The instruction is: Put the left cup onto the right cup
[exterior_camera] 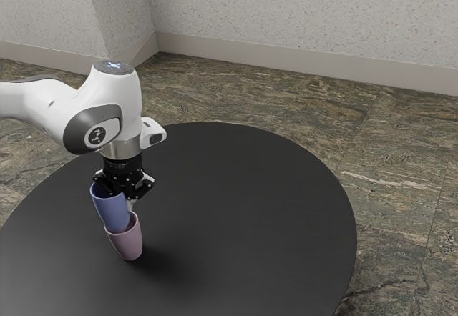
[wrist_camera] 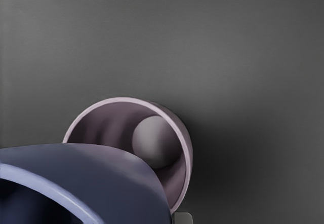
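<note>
no readable text, labels, numbers

Exterior view: soft, even light from above, no hard glare. Round matte black worktop (exterior_camera: 286,187) shows a dull grey sheen toward its middle. Faint soft shadow at the foot of the mauve plastic cup (exterior_camera: 127,243). White robot arm (exterior_camera: 43,105) bright on top, greyer beneath.

Wrist view: dim, worktop darkening toward the corners. Blue plastic cup (wrist_camera: 91,183) looms blurred. Mauve cup's floor pale, its inner wall shaded.
</note>
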You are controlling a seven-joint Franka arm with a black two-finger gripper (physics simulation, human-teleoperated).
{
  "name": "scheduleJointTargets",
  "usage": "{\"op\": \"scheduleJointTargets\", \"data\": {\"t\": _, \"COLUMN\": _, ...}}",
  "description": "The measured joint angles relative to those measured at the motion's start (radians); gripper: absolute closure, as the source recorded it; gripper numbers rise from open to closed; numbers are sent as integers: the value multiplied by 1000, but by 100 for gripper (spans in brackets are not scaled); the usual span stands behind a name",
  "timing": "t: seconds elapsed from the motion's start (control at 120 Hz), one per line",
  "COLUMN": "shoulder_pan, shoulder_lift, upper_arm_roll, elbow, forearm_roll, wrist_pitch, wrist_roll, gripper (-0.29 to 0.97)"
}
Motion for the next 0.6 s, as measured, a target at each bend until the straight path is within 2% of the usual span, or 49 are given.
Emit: {"op": "scheduleJointTargets", "data": {"t": 0.6, "shoulder_pan": 4, "shoulder_lift": 5, "upper_arm_roll": 4, "elbow": 0, "forearm_roll": 0, "wrist_pitch": 11, "wrist_roll": -2, "gripper": 78}}
